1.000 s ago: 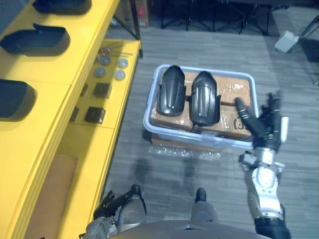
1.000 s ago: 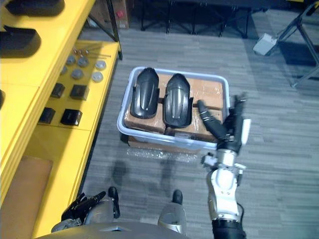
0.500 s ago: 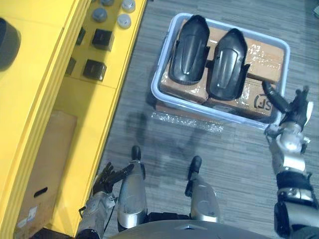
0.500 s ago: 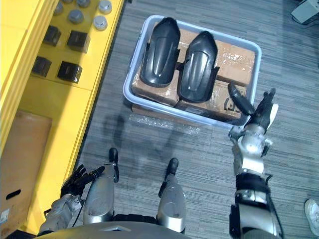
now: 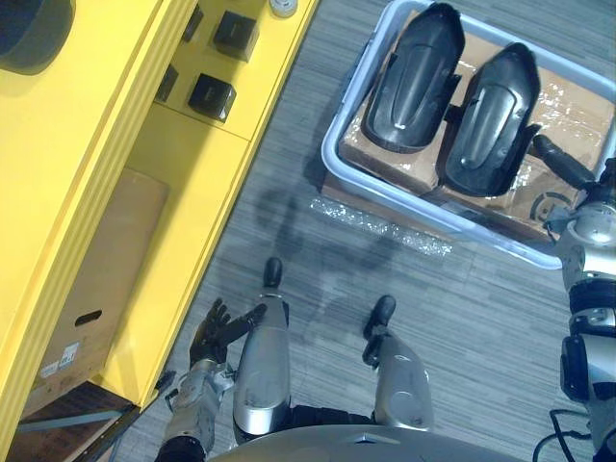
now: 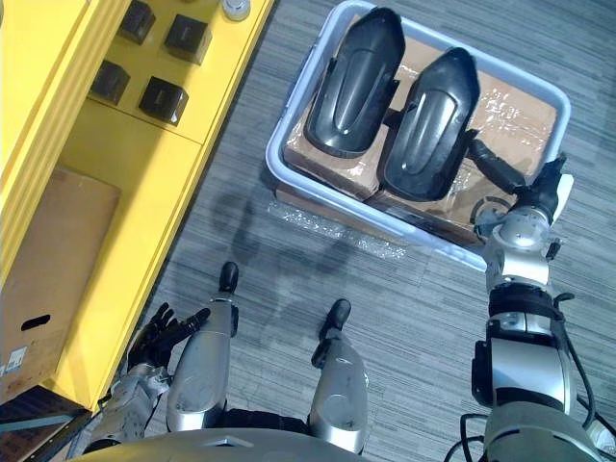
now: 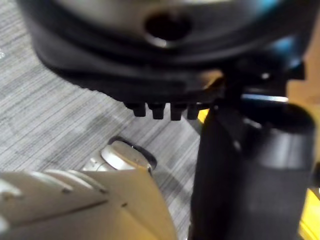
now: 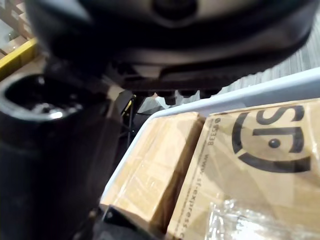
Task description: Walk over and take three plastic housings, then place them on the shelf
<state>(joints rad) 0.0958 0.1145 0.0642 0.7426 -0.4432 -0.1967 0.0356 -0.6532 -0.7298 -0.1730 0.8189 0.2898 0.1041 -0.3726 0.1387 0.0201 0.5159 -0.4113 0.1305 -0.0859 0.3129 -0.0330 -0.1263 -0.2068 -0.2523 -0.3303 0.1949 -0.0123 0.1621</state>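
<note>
Two black plastic housings [image 5: 414, 63] [image 5: 486, 120] lie side by side on cardboard boxes [image 8: 250, 165] inside a pale blue bin [image 5: 346, 173] on the floor. My right hand [image 6: 544, 188] is open at the bin's right end, its thumb stretched over the box just beside the right housing [image 6: 428, 125] without touching it. Low at my left side, my left hand [image 5: 217, 332] hangs open with relaxed fingers and holds nothing. Another dark housing [image 5: 29, 24] rests on top of the yellow shelf [image 5: 96, 144].
The yellow shelf runs along my left, with small black boxes [image 5: 212, 94] on its lower level and a cardboard box [image 5: 96, 279] beneath. A strip of clear plastic wrap [image 5: 380, 217] lies on the grey floor in front of the bin.
The whole view has shifted as I came nearer the bin. My right hand has reached in over the bin's right end, closer to the right housing. The left hand still hangs low.
</note>
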